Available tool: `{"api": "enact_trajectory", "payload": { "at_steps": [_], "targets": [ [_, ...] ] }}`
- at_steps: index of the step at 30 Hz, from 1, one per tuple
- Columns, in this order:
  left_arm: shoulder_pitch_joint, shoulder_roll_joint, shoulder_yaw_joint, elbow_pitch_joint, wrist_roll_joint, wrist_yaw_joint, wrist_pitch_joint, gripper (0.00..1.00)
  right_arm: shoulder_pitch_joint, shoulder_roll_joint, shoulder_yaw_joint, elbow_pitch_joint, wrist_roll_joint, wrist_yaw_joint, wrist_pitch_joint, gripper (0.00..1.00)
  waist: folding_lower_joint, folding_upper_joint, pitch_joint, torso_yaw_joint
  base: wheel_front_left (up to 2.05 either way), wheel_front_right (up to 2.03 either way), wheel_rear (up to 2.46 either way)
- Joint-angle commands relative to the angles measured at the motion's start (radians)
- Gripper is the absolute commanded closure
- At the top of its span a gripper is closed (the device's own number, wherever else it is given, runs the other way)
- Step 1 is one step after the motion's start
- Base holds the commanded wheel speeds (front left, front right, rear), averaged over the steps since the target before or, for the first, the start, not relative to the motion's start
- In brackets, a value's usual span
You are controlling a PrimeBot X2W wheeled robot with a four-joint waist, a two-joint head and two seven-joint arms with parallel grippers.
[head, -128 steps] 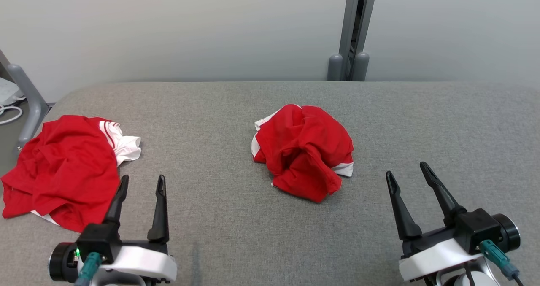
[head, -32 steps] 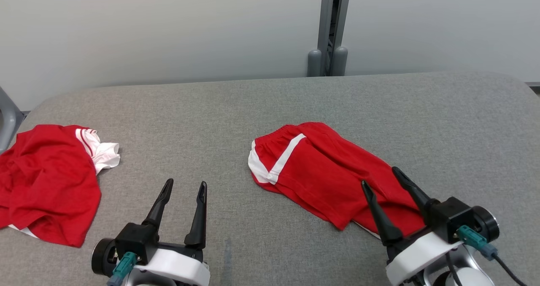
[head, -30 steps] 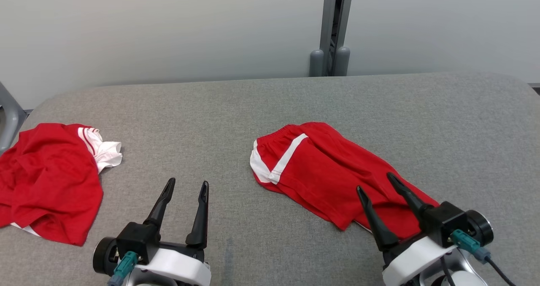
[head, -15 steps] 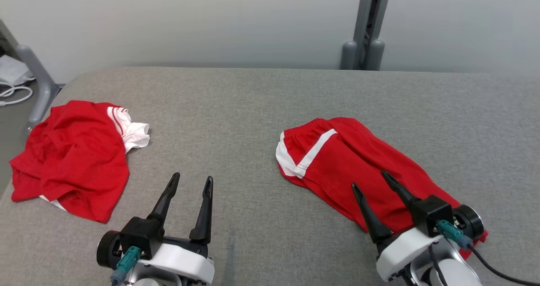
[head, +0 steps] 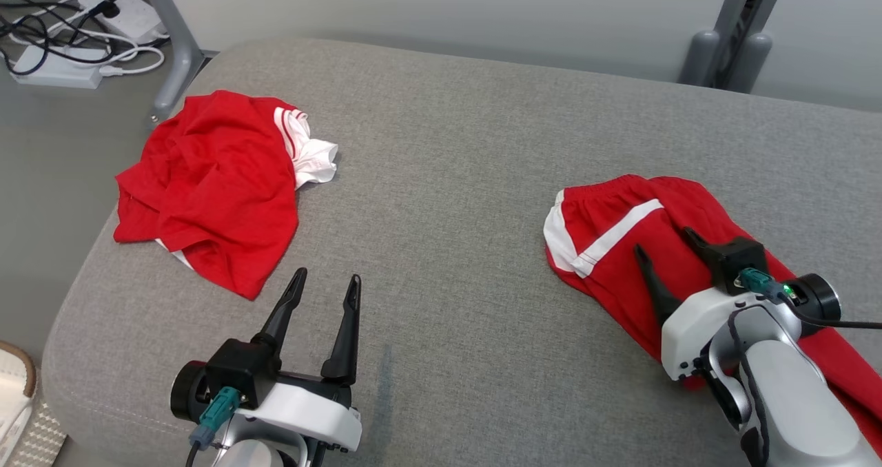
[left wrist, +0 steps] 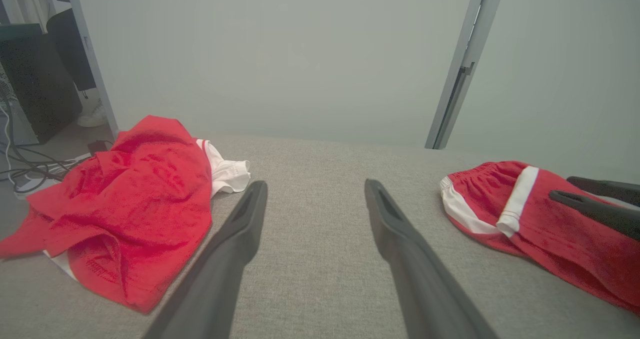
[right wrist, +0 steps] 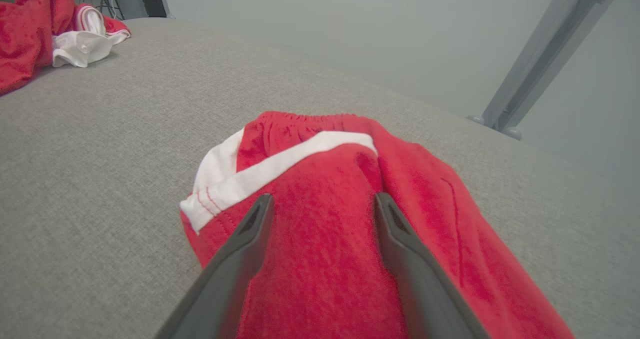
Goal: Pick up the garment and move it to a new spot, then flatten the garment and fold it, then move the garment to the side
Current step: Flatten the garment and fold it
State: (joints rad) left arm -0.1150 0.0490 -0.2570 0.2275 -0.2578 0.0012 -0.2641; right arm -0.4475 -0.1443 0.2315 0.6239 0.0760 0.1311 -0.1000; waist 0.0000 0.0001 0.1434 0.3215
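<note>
Red shorts beneath parted right jaws

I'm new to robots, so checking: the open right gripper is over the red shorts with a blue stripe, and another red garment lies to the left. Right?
Almost. The stripe on the red shorts is white, not blue, as the right wrist view shows. The rest holds.
</note>
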Motion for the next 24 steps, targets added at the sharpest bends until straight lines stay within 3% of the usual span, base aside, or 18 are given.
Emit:
{"api": "enact_trajectory", "payload": {
  "at_steps": [1, 2, 3, 4, 9, 14, 20, 24],
  "targets": [
    [-0.024, 0.003, -0.002, -0.001, -0.009, 0.004, -0.001, 0.00, -0.014, -0.005, 0.009, 0.030, 0.003, -0.001, 0.005, 0.00, 0.0000, -0.0001, 0.017, 0.024, 0.00, 0.00, 0.00],
    [-0.024, 0.003, -0.004, 0.000, -0.011, 0.005, -0.001, 0.00, -0.022, -0.004, 0.020, 0.047, 0.014, 0.000, 0.007, 0.00, 0.0000, -0.0001, 0.018, 0.029, 0.00, 0.00, 0.00],
    [-0.022, 0.003, -0.006, 0.001, -0.012, 0.007, -0.001, 0.00, -0.031, -0.005, 0.027, 0.065, 0.026, -0.001, 0.009, 0.33, 0.0000, -0.0001, 0.018, 0.031, 0.00, 0.00, 0.00],
    [-0.022, 0.003, -0.007, 0.002, -0.014, 0.007, -0.001, 0.00, -0.040, -0.009, 0.031, 0.076, 0.031, -0.001, 0.002, 1.00, 0.0000, -0.0001, 0.018, 0.033, 0.00, 0.00, 0.00],
    [-0.017, 0.003, -0.008, 0.002, -0.013, 0.016, -0.001, 0.00, -0.054, -0.005, 0.072, 0.124, 0.070, -0.001, -0.031, 1.00, 0.0000, -0.0001, 0.006, 0.023, 0.00, 0.00, 0.00],
    [-0.011, 0.004, 0.002, 0.006, -0.001, 0.017, -0.001, 0.00, -0.031, 0.012, 0.200, 0.102, 0.148, -0.001, -0.067, 1.00, 0.0000, -0.0001, -0.021, -0.009, 0.00, 0.00, 0.00],
    [0.012, 0.003, 0.015, 0.011, 0.008, 0.015, -0.001, 0.00, 0.036, -0.034, 0.428, -0.037, 0.301, -0.001, -0.054, 1.00, 0.0000, -0.0001, -0.074, -0.068, 0.00, 0.00, 0.00],
    [0.029, 0.003, 0.017, 0.012, 0.010, 0.018, -0.001, 0.00, 0.088, -0.110, 0.563, -0.191, 0.426, -0.001, -0.007, 1.00, 0.0000, -0.0001, -0.107, -0.105, 0.00, 0.00, 0.00]
  ]
}}
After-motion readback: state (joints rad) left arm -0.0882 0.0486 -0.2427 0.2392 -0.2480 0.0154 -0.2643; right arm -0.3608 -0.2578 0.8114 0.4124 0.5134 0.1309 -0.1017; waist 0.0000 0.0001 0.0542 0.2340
